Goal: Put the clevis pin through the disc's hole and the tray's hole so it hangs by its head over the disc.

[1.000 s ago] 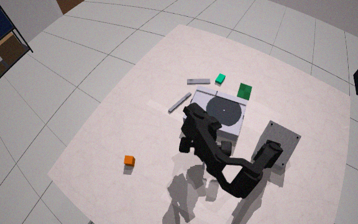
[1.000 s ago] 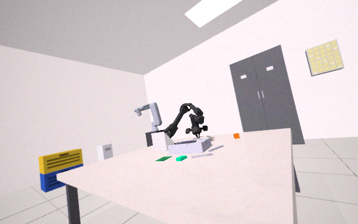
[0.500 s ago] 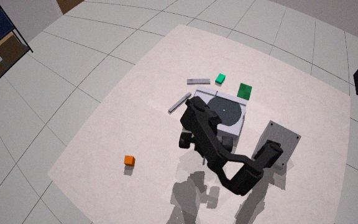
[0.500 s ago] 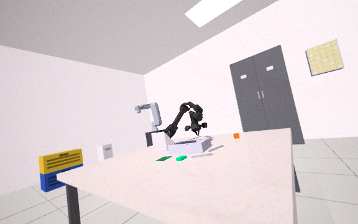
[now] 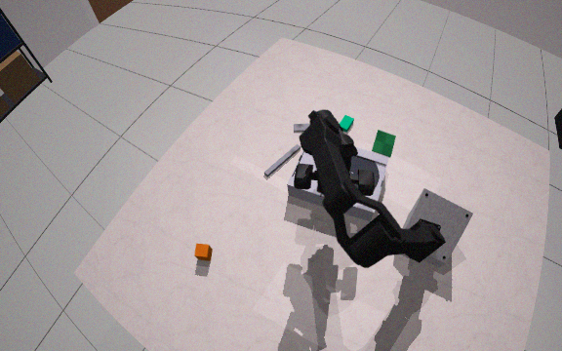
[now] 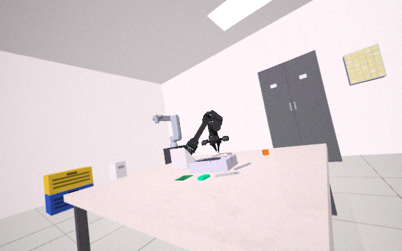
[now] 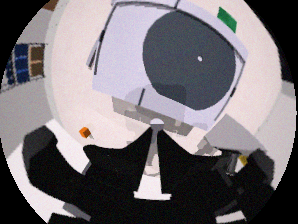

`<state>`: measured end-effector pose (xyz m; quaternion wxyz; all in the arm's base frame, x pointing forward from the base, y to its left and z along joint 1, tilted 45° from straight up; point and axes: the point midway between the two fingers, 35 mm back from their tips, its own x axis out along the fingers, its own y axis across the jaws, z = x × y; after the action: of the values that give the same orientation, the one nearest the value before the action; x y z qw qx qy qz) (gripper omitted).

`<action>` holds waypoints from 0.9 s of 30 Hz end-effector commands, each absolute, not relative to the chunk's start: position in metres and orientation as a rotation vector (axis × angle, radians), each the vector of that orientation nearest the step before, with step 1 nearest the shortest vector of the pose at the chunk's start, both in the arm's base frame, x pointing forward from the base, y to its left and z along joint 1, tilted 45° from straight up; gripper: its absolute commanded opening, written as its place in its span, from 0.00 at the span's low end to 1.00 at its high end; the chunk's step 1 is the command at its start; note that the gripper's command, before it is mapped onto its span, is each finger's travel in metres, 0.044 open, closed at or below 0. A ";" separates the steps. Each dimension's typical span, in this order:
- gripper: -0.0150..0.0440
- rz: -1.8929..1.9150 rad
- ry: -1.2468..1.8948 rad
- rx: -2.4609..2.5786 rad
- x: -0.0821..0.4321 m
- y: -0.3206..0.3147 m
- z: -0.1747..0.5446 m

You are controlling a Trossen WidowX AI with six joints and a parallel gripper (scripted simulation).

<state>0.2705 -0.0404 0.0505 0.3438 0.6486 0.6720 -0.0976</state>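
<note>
pale pink table (image 5: 242,205) (image 6: 257,195) (image 7: 65,75): supports the steel tray (image 5: 305,194) (image 6: 206,166) (image 7: 120,55). top-view positions from tray: teal block (image 5: 346,123) (image 6: 204,177), twelve o'clock; dark green square (image 5: 384,142) (image 6: 183,178) (image 7: 227,19), two; arm base (image 5: 457,214) (image 6: 178,162) (image 7: 232,131), four; orange cube (image 5: 203,252) (image 6: 265,152) (image 7: 85,132), eight, well apart; slanted grey bar (image 5: 282,161) (image 6: 242,166), ten; second grey bar (image 5: 301,128) (image 6: 227,174), eleven, partly hidden.

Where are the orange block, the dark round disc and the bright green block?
Orange block (image 5: 203,252) (image 6: 265,152) (image 7: 85,132): top, exterior, wrist; middle.
Disc (image 5: 371,168) (image 6: 208,159) (image 7: 185,55): all three; upper face.
Bright green block (image 5: 346,123) (image 6: 204,177): top, exterior; middle.

Dark disc (image 5: 370,168) (image 7: 175,55) — flat in tray (image 6: 208,165) (image 7: 117,50)
</note>
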 end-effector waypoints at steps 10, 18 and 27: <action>0.25 -0.393 1.654 1.611 0.256 -0.131 -0.017; 0.25 -0.410 1.645 1.604 0.253 -0.140 -0.024; 0.25 -0.489 1.568 1.558 0.252 -0.138 -0.020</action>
<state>0.2528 -0.1392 -0.0226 0.4099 0.6286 0.6359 -0.1802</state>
